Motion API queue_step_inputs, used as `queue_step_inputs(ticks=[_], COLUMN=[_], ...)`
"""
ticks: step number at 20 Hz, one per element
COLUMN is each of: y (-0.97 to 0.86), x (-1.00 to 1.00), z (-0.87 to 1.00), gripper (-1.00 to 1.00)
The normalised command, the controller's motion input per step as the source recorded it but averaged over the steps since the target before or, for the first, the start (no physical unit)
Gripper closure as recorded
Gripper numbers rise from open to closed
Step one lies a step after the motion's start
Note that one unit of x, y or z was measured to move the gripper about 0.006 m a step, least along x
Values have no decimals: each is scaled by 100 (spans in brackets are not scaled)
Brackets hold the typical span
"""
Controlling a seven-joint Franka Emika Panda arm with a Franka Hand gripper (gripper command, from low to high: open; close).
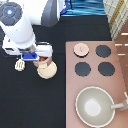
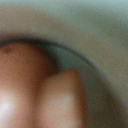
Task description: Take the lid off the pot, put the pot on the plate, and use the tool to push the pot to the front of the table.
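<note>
Grey sink (image 1: 96, 106), brown stove panel (image 1: 119, 75), burners (image 1: 83, 69).

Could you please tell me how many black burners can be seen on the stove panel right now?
3: two at the exterior view's right, one lower left. The lid lies where a fourth may be hidden. The gripper is holding the pot above the plate.
</note>
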Motion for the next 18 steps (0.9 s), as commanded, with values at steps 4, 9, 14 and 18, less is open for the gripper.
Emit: queue_step_inputs(ticks=[4, 9, 14, 18], y=[0, -10, -4, -3], x=[-3, -32, -42, -48], z=[-53, -69, -66, -59], gripper=[100, 100, 100, 100])
